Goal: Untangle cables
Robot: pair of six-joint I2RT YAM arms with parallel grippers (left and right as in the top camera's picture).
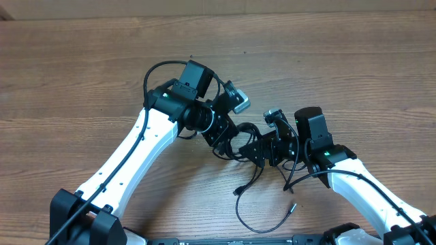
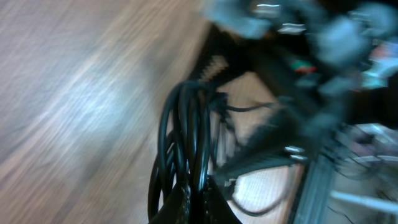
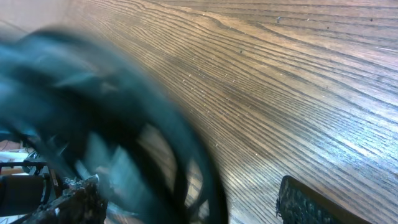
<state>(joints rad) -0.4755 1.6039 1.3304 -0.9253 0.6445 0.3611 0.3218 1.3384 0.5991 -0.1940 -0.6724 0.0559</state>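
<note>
The cables (image 1: 236,147) form a thin black tangle in the middle of the wooden table, between my two grippers. One loose strand (image 1: 262,228) curls toward the front edge and ends in small plugs. My left gripper (image 1: 222,136) is shut on the tangle. In the left wrist view its fingertips (image 2: 200,205) pinch several black cable loops (image 2: 186,124) that rise in front of the camera. My right gripper (image 1: 263,148) sits just right of the bundle. In the right wrist view it stands open (image 3: 189,202), and blurred cable loops (image 3: 186,155) cross between its fingers (image 3: 308,202).
The two wrists are close together over the tangle, and the right arm's blurred body (image 2: 323,37) fills the right side of the left wrist view. Bare wooden table (image 1: 82,68) lies all round. The arm bases stand at the front edge (image 1: 95,218).
</note>
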